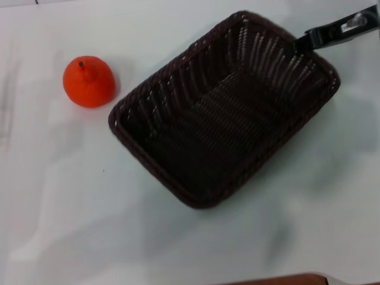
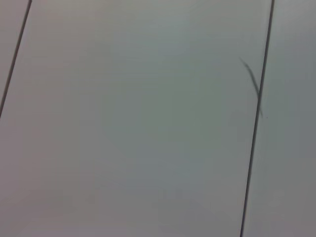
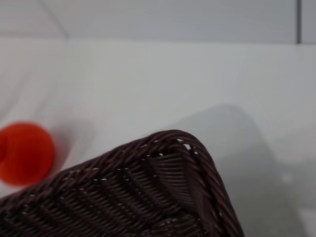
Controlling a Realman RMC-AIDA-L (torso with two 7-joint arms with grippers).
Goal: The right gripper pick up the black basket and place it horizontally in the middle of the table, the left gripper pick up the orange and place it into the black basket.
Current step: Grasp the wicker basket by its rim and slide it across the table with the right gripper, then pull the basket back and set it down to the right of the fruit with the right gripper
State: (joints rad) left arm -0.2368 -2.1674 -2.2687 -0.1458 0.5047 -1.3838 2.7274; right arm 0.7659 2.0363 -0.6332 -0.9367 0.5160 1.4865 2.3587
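basket (image 1: 222,113): mid-desk (image 1: 71,208), long axis diagonal, near-left to far-right.
orange (image 1: 88,81): left of basket, apart from it.
right gripper (image 1: 304,40): at basket's far-right rim; finger state cannot be told.
left gripper: unseen, though its side is nearer the orange.

Right tool (image 1: 309,39): slim black tip, glossy dark link behind it, small white label near the edge.
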